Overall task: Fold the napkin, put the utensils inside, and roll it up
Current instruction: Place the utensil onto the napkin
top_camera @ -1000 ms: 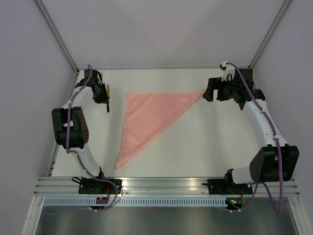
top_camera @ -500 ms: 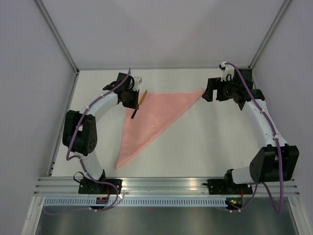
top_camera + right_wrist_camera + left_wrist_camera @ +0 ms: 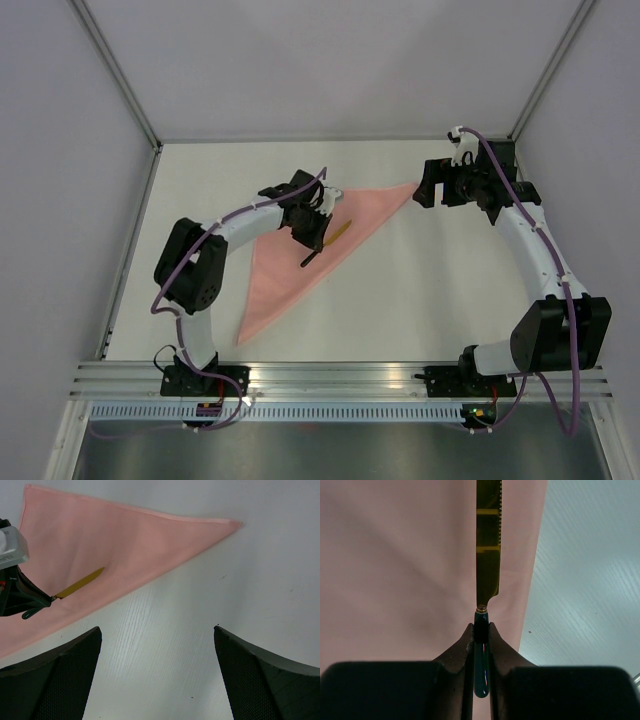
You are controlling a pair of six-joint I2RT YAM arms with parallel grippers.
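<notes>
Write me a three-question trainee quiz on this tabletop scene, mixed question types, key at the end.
1. True or false: the left hand grips the gold-bladed knife with the dark teal handle by its blade.
2. Multiple choice: the salmon-pink cloth napkin lies as A) an open square, B) a folded triangle, C) a rolled tube.
3. Fill in: the right hand is ____ and holds nothing.

Key: 1 false, the left hand grips the handle, with the blade pointing out over the napkin; 2 B; 3 open.
</notes>
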